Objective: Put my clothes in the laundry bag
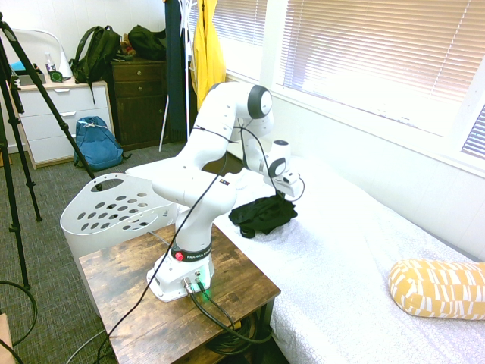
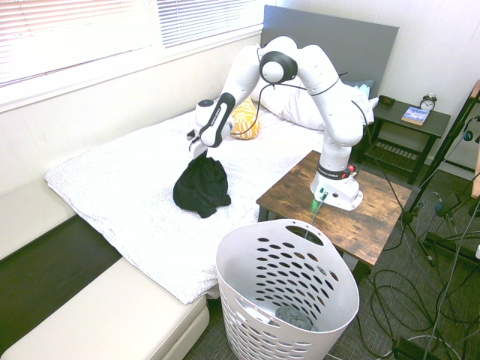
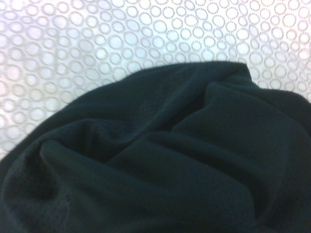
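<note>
The clothes, a crumpled black garment point(image 1: 261, 214) point(image 2: 201, 187), lie on the white bed cover near the bed's edge. In the wrist view the black fabric point(image 3: 170, 160) fills most of the picture over the ring-patterned cover. My gripper point(image 1: 282, 196) point(image 2: 199, 155) points down onto the garment's top and is shut on the fabric, which rises to a small peak at the fingers. The laundry bag, a white basket with oval holes point(image 1: 114, 205) point(image 2: 225, 262), stands on the floor beside the bed and the wooden table. A grey item point(image 2: 294, 316) lies at its bottom.
The wooden table point(image 1: 242, 280) point(image 2: 375, 217) bearing the arm stands beside the bed, next to the basket. A yellow patterned pillow point(image 1: 439, 288) point(image 2: 244, 120) lies further up the bed. A blue backpack point(image 1: 98, 142) and a hanging yellow garment point(image 1: 206, 53) are across the room.
</note>
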Tool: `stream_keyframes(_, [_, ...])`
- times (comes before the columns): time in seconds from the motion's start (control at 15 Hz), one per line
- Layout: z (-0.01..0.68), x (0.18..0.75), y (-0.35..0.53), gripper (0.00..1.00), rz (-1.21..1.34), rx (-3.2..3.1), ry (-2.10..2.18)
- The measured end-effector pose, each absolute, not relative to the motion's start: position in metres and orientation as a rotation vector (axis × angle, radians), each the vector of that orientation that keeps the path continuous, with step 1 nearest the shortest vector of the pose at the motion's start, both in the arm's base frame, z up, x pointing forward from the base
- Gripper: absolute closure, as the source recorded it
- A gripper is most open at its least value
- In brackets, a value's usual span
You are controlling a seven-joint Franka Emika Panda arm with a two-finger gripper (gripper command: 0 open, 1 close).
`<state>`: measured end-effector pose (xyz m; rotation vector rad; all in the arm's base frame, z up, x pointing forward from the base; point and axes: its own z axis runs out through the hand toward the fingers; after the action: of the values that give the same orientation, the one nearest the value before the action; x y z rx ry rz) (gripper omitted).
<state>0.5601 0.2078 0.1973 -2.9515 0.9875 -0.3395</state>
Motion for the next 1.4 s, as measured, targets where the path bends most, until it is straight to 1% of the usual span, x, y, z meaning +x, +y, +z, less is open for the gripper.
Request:
stream_keyframes(0.2, [0.299,0.530,0.270,1.00,-0.417,-3.013,0.913])
stream_keyframes(0.47, [0.449,0.454,0.340,1.00,-0.506,-3.028,0.780])
stream_keyframes(0.73, [0.594,0.333,0.379,1.00,-0.621,-3.000,0.621])
stream_keyframes(0.87, [0.643,0.261,0.401,1.00,-0.708,-3.009,0.521])
stream_keyframes(1.07, [0.661,0.161,0.443,1.00,-0.820,-3.055,0.365])
stream_keyframes(1.2, [0.649,0.108,0.464,1.00,-0.864,-3.082,0.271])
stream_keyframes(1.4, [0.634,0.043,0.474,1.00,-0.840,-3.085,0.151])
